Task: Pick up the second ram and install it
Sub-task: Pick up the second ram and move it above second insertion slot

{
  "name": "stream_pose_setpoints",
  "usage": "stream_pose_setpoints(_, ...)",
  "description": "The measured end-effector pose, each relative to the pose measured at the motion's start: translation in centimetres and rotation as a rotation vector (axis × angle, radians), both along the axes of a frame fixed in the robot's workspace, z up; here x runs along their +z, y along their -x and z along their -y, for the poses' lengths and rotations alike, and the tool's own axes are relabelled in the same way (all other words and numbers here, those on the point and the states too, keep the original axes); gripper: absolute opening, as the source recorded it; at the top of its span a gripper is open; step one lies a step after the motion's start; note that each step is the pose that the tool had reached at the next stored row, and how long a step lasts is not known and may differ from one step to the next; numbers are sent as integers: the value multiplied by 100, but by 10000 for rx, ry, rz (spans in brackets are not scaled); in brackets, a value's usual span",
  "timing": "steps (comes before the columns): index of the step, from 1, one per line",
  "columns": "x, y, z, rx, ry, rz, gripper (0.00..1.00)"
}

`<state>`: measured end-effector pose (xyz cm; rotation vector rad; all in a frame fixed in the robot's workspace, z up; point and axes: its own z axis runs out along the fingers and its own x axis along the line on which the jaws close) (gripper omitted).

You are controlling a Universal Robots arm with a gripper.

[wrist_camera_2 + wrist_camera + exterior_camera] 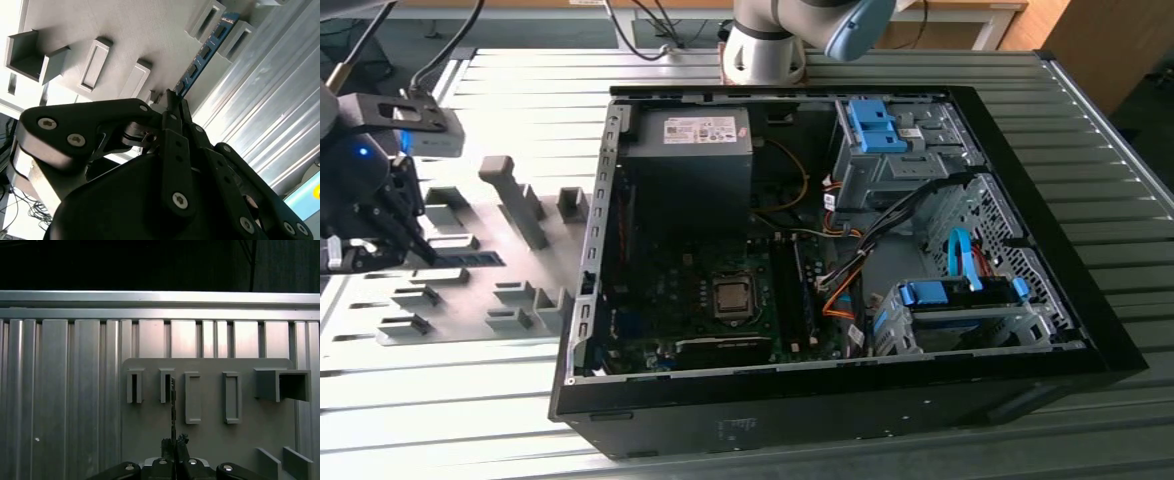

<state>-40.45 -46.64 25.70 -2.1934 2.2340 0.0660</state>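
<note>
Black pincer (173,102) — second ram (202,52) clamped between its tips.

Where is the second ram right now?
In the second wrist view the second ram is gripped at its near end by the gripper, over the grey fixture plate at the exterior view's left, outside the computer case.
</note>
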Motion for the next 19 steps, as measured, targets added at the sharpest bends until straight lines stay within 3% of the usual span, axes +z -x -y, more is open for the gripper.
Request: stream_pose_setpoints(19,193,0,-2,1,1,0,14)
